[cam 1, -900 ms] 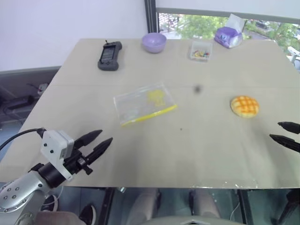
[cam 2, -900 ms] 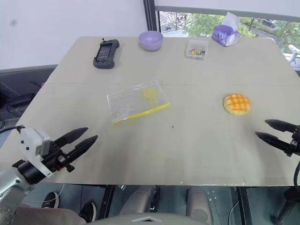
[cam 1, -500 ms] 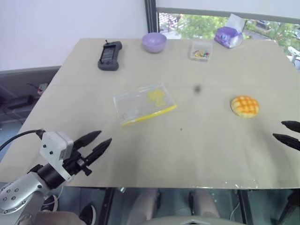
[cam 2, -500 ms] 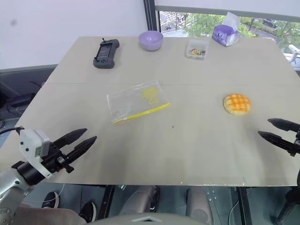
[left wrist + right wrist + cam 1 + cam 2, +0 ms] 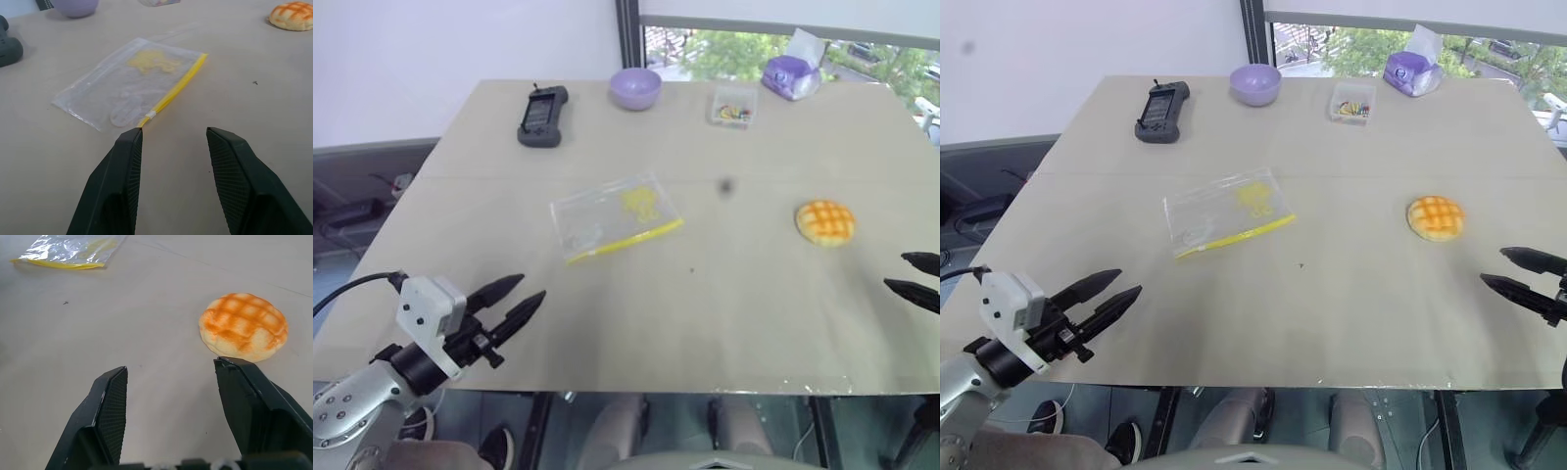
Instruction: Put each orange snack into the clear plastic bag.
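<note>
Your bun point(image 5: 824, 222) lies free on the table point(image 5: 754, 313), well right of the zip bag point(image 5: 615, 216), which lies flat and probably sealed; the soft bun can squash or roll when pinched. Your right gripper point(image 5: 1518, 275) hovers near the bun, the left gripper point(image 5: 509, 302) before the bag, both parted and empty.

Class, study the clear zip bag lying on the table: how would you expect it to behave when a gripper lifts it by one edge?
The clear plastic bag lies flat and thin with wrinkled film, so it would probably droop and fold. It looks empty, so likely very light and apt to slide on the smooth table. Its yellow seal strip looks the stiffest part.
</note>
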You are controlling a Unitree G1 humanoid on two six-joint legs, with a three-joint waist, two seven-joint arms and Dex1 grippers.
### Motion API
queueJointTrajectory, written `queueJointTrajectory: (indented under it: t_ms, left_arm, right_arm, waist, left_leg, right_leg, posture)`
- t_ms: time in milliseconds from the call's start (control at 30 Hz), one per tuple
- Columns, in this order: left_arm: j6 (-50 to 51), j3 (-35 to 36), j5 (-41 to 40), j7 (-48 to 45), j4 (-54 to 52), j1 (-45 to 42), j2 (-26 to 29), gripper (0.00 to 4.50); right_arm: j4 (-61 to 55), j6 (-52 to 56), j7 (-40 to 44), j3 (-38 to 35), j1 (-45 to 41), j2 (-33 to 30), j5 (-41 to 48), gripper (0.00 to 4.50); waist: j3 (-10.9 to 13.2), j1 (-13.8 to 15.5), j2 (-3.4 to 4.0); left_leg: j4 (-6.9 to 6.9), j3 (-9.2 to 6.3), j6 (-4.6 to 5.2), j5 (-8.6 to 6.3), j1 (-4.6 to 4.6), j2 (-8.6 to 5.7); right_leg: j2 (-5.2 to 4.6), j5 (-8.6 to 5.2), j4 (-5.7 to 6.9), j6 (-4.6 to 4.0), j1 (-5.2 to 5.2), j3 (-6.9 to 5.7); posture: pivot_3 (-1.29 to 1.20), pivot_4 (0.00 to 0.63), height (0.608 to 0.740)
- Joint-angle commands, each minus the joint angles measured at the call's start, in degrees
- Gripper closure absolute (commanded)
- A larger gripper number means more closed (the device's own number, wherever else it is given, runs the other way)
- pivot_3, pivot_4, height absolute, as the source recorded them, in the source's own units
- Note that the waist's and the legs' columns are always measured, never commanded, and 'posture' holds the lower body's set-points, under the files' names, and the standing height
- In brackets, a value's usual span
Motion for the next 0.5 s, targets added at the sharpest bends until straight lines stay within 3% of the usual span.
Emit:
queueJointTrajectory:
  t_ms: [33,200,500]
  left_arm:
    - [-1.24,-0.81,1.69,0.08,0.48,-0.57,0.98,2.31]
    - [-1.93,-3.15,7.48,2.82,3.62,-4.4,2.29,2.31]
    - [-16.34,-14.4,27.81,3.72,17.19,-13.78,8.96,2.31]
  right_arm:
    - [-0.39,-0.54,0.33,-1.88,-0.58,-0.88,0.64,1.46]
    - [-2.29,1.21,0.01,-1.69,-1.01,-0.42,2.37,1.46]
    - [-14.48,11.84,-3.04,0.51,-4.27,0.98,13.44,1.46]
  waist:
    - [0.0,0.0,0.0]
    - [0.01,0.09,0.01]
    - [0.06,0.34,0.04]
  left_leg:
    - [0.0,0.0,0.0,0.0,0.0,0.0]
    - [-0.01,-0.02,0.0,0.0,0.0,-0.01]
    - [-0.07,-0.08,0.0,0.0,-0.01,-0.02]
  right_leg:
    - [0.0,0.0,0.0,0.0,0.0,0.0]
    - [0.01,0.0,0.0,0.0,0.0,-0.02]
    - [0.01,0.01,-0.01,0.01,-0.02,-0.06]
  posture:
    - [0.0,0.15,0.74]
    - [0.0,0.15,0.74]
    - [0.0,0.15,0.74]
